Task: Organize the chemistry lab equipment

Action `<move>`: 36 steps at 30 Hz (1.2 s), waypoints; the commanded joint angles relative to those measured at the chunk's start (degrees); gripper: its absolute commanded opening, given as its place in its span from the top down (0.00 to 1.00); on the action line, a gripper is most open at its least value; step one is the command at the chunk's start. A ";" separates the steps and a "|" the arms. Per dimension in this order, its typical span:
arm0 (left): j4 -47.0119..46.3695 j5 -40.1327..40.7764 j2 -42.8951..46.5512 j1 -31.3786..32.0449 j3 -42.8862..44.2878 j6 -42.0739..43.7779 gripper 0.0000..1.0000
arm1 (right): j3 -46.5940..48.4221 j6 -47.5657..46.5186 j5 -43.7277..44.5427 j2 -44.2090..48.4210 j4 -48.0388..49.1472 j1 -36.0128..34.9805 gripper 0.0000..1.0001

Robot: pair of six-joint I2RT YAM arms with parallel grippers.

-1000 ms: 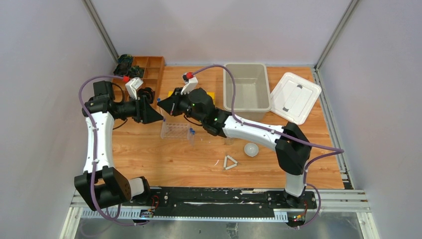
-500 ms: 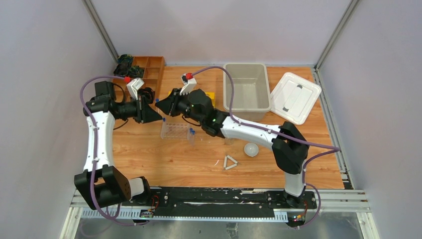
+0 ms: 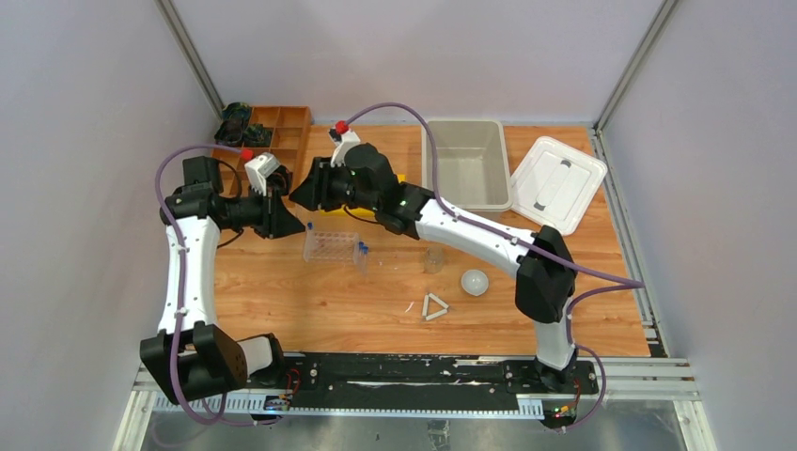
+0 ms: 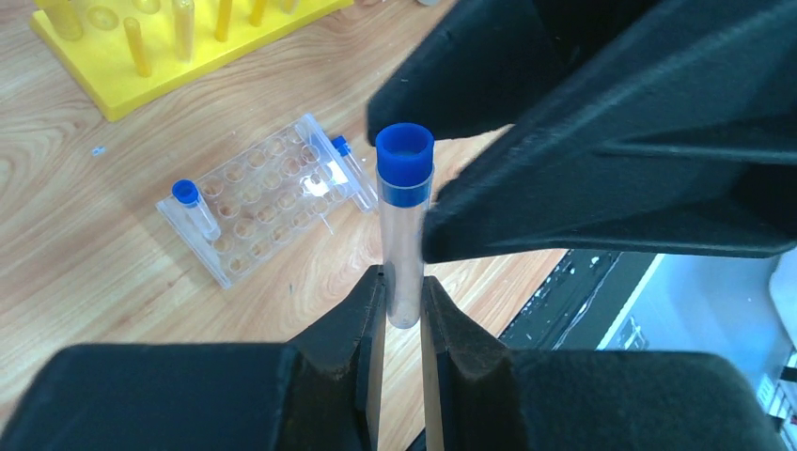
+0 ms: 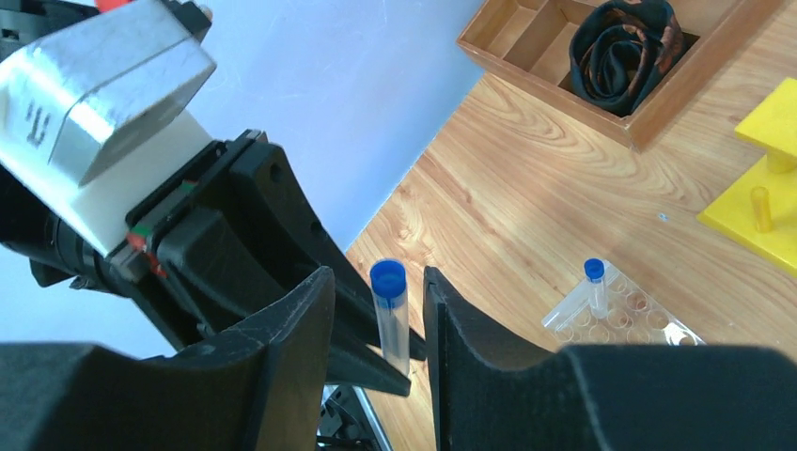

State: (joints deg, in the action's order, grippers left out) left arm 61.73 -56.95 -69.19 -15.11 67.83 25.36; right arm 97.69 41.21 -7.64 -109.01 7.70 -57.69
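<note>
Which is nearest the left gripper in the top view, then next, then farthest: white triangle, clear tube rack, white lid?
1. clear tube rack, just beside the left gripper
2. white triangle, front middle
3. white lid, far right

From above, the right arm hides most of the yellow rack.

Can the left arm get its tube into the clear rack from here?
Likely yes: left claw grips the tube and the rack lies close by, but the open right claw flanks its cap.
</note>
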 commanded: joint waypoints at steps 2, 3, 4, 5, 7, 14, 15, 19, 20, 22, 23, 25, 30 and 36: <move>-0.56 1.29 1.69 0.95 -0.15 1.58 0.99 | 7.71 -4.30 -6.38 -4.12 -10.51 0.83 0.58; -0.56 1.45 1.83 1.08 -0.19 1.61 0.99 | 8.14 -4.63 -6.64 -4.26 -11.08 0.90 0.59; -0.56 1.75 1.91 1.20 -0.24 1.64 0.99 | 8.19 -4.84 -6.76 -4.29 -11.27 0.91 0.61; -0.56 1.96 1.94 1.32 -0.24 1.74 0.99 | 8.07 -5.02 -6.79 -4.21 -11.27 0.98 0.63; -0.56 2.30 2.02 1.32 -0.25 1.75 0.99 | 7.98 -5.53 -6.65 -4.01 -11.33 1.08 0.70; -0.56 3.67 1.12 1.44 0.01 1.21 0.68 | 6.36 -8.85 -4.74 -2.01 -11.37 1.59 1.00; -0.52 4.19 0.84 1.42 0.05 0.82 0.51 | 5.73 -10.15 -3.80 -1.47 -11.47 1.71 1.00; -0.48 7.27 -0.21 1.39 1.14 -1.16 0.00 | 1.14 -14.68 1.30 1.70 -10.64 2.09 1.00; -0.48 8.17 -0.53 1.39 1.81 -1.71 0.00 | -0.51 -16.21 2.56 2.52 -9.90 2.08 1.00; -0.48 9.92 -1.36 1.37 3.09 -3.09 0.00 | -5.05 -18.85 4.33 4.14 -4.93 2.07 1.00; -0.48 10.86 -1.87 1.29 3.76 -3.85 0.00 | -7.62 -19.66 4.81 4.84 -2.10 2.06 1.00; -0.49 12.24 -2.94 0.96 5.19 -5.57 0.00 | -12.63 -21.43 4.73 5.38 2.66 2.02 1.00; -0.48 11.32 -6.00 -3.27 8.12 -9.14 0.00 | -16.79 -27.80 3.39 2.09 11.96 0.20 1.00; -0.48 14.28 -8.59 -6.72 9.36 -9.87 0.00 | -15.86 -35.95 1.74 -3.61 20.19 -3.21 1.00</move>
State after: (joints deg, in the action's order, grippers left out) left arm 61.49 -44.97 -76.73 -20.49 75.77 16.91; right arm 81.08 13.04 -4.95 -109.51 18.06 -58.15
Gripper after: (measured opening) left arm 0.997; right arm 0.097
